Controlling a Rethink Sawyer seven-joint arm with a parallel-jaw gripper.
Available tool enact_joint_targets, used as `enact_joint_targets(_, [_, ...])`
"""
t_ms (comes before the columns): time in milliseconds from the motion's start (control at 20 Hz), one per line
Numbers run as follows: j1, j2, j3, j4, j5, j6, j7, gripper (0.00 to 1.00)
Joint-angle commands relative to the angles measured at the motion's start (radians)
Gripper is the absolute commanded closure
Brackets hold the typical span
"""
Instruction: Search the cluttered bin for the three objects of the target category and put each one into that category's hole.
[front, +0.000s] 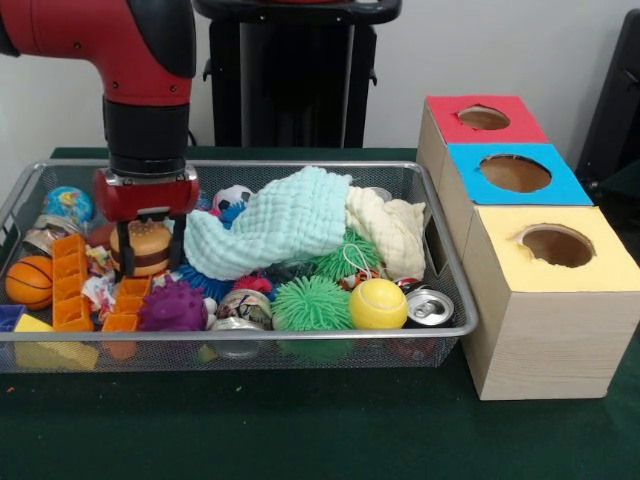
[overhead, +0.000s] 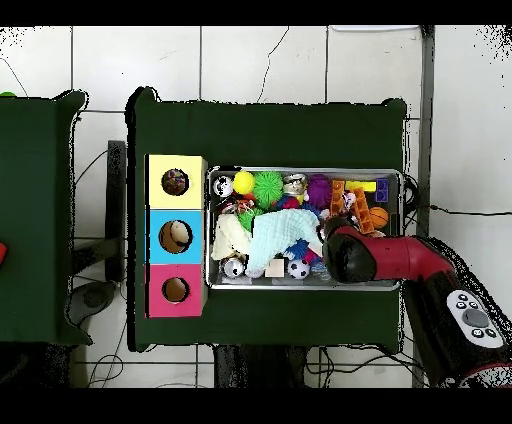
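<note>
The wire-mesh bin is full of toys; it also shows in the overhead view. My gripper is down inside the bin's left end, with a toy hamburger right under its red body. A small white piece with red and coloured patches lies just left of and below the gripper, among orange blocks. I can make out other such pieces. The yellow-topped box's hole is right of the bin, nearest the camera; from overhead the hole is left of the bin. The arm hides the gripper there.
A mint-green towel and a cream towel lie mid-bin. A basketball, purple spiky ball, green spiky ball, yellow ball and can lie along the front. Blue-topped and red-topped holes sit behind the yellow one.
</note>
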Motion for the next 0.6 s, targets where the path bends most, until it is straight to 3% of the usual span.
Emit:
enact_joint_targets(50, [-0.052,0.052,0.072,0.056,-0.07,0.089,-0.111,0.0])
enact_joint_targets(350, [-0.088,0.037,0.115,0.031,-0.055,0.155,-0.172,0.0])
enact_joint_targets(600, [-0.07,-0.011,0.133,0.028,-0.02,0.233,-0.181,0.0])
